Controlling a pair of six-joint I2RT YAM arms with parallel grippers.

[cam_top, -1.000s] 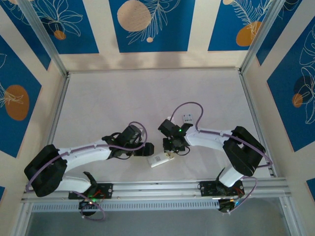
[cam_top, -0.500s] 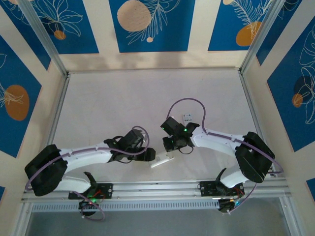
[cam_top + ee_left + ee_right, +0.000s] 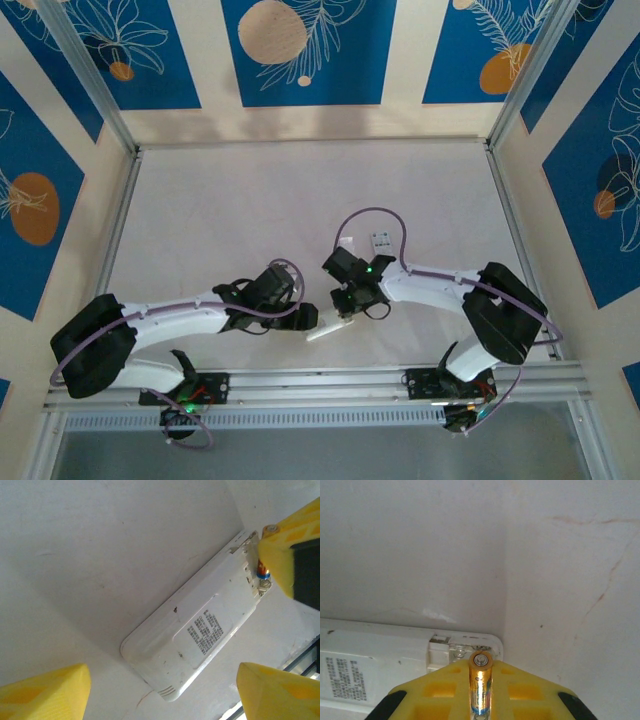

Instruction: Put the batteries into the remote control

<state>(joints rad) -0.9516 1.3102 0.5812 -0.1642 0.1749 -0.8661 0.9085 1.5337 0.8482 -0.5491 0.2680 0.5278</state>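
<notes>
From above, the white remote control (image 3: 330,326) lay on the surface (image 3: 250,210) between the left fingers (image 3: 308,318) and the right fingers (image 3: 345,308). At the left wrist, the left fingers (image 3: 45,692) stood wide apart, with the remote control (image 3: 195,635) back-up between them and clear of both. At the right wrist, the right fingers (image 3: 435,697) clamped a battery (image 3: 481,687), its tip at the remote control's open compartment, perhaps touching.
</notes>
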